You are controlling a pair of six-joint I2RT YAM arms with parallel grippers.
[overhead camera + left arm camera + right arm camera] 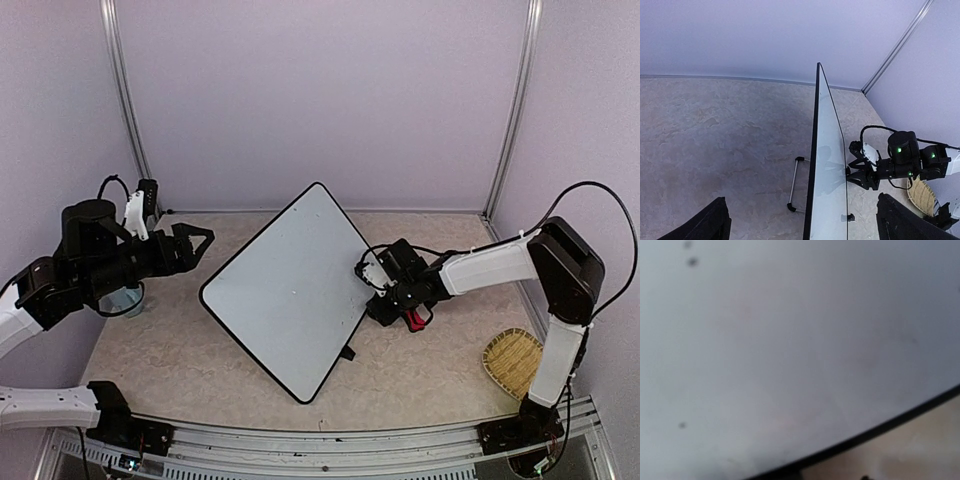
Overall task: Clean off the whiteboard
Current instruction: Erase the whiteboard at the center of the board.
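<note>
The whiteboard stands propped at a tilt mid-table, one corner pointing away, and its face shows no writing. The left wrist view sees this whiteboard almost edge-on. Close up, the whiteboard fills the right wrist view, bearing a few tiny dark specks. My left gripper hovers open just left of the board's left corner, nothing between its fingers. My right gripper is at the board's right edge, and the right gripper seems to touch the frame there. Its fingers are out of its own camera's view.
A woven basket lies at the right front, beside the right arm's base. A clear cup stands under the left arm. Something red shows below the right wrist. The board's wire stand rests on the table behind it.
</note>
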